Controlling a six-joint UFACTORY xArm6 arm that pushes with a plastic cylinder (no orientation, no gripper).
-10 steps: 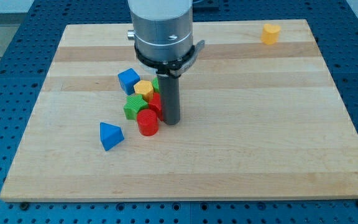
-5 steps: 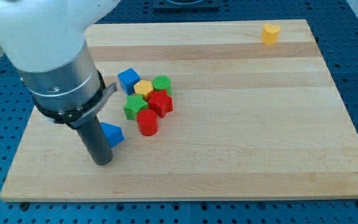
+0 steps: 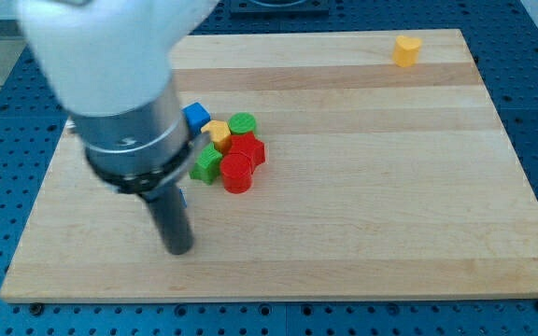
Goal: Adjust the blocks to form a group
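Observation:
My tip (image 3: 177, 248) rests on the wooden board (image 3: 362, 205) at the lower left, below and left of the cluster. The cluster holds a blue cube (image 3: 195, 116), a yellow block (image 3: 218, 132), a green cylinder (image 3: 243, 124), a red star-shaped block (image 3: 249, 149), a green star-shaped block (image 3: 207, 165) and a red cylinder (image 3: 236, 175), all close together. A blue triangular block (image 3: 184, 197) is almost wholly hidden behind the rod; only a sliver shows at its right side. A lone yellow block (image 3: 406, 49) sits far off at the top right corner.
The arm's large grey and white body (image 3: 124, 84) covers the board's upper left and part of the blue cube. Blue perforated table surrounds the board on all sides.
The arm moved from right of the cluster to its lower left, then slightly right. The blue triangular block is now hidden behind the rod. The red cylinder and green star shifted slightly up-right.

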